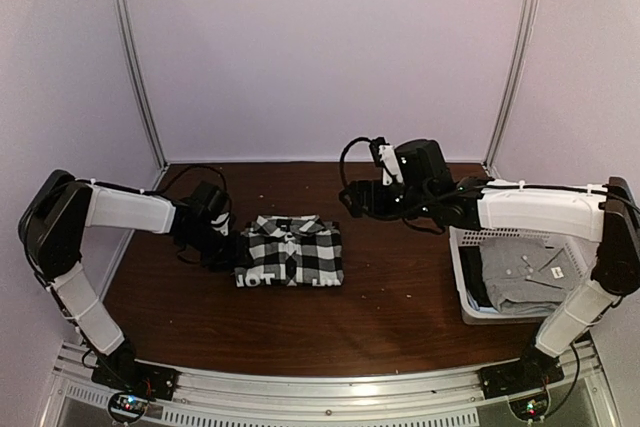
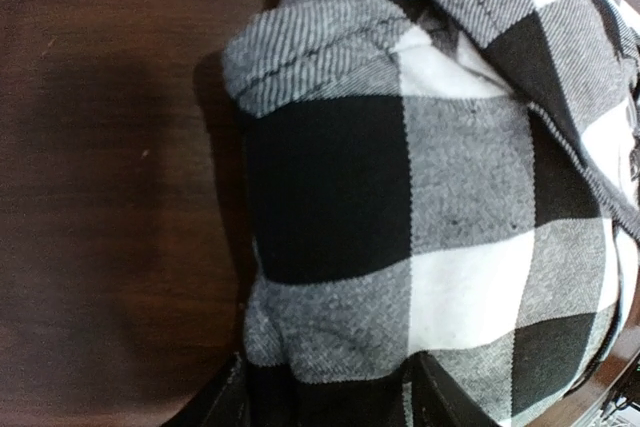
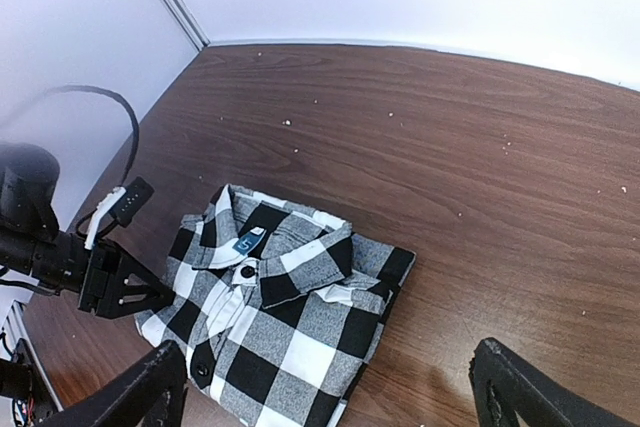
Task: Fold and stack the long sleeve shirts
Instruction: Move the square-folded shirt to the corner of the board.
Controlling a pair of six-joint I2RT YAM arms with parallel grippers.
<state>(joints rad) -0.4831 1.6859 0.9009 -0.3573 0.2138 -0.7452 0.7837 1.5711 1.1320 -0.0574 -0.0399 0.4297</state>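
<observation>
checked shirt (image 1: 292,250): folded flat on the table (image 1: 400,297), collar up, left of the basket (image 1: 462,282) and well apart from it
grey shirt (image 1: 525,272): lying inside the basket
left gripper (image 2: 325,387): at the checked shirt's edge farthest from the basket, fingers (image 2: 225,399) part-way apart either side of the folded cloth; cannot tell if they press it
right gripper (image 3: 330,349): raised over the table, left of the basket's far corner, jaws spread wide, nothing between them
</observation>
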